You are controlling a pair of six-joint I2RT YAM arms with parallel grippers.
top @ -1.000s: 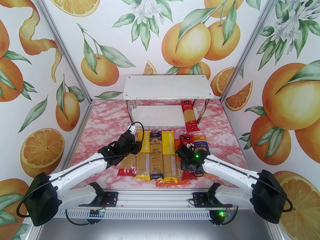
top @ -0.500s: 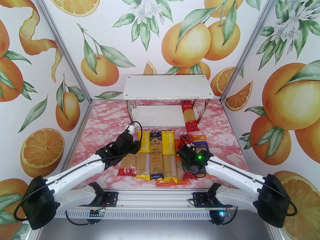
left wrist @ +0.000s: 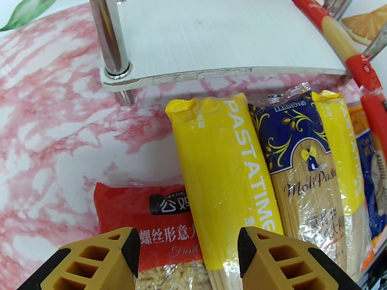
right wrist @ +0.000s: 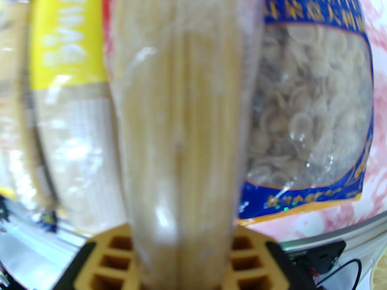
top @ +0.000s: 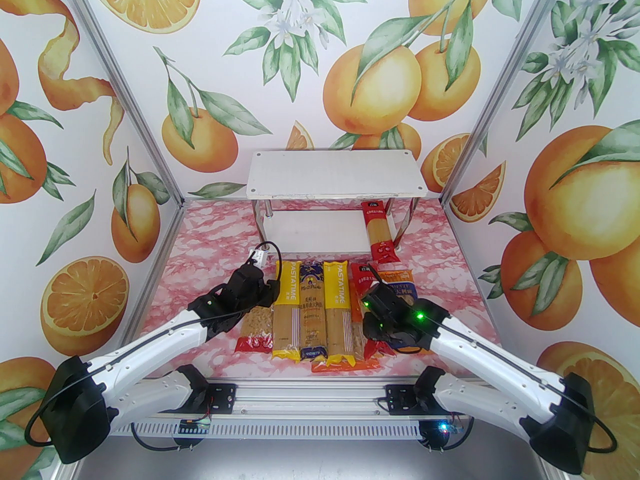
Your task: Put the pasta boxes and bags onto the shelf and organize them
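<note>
The shelf stands at the back, with a bare top board and a lower board where one red spaghetti pack lies at the right end. In front, the pasta packs lie side by side: a red fusilli bag, a yellow pack, a dark blue pack, a second yellow pack, and a blue bag. My right gripper is shut on another red spaghetti pack. My left gripper hovers open over the left yellow pack and fusilli bag.
An orange bag lies under the middle packs near the front rail. Chrome shelf legs stand just beyond the packs. Patterned side walls and metal frame posts close in the pink marble table.
The right gripper has closed on the red spaghetti pack and its arm has swung out to the right, uncovering the pack's far end. The left arm has crept slightly forward.
</note>
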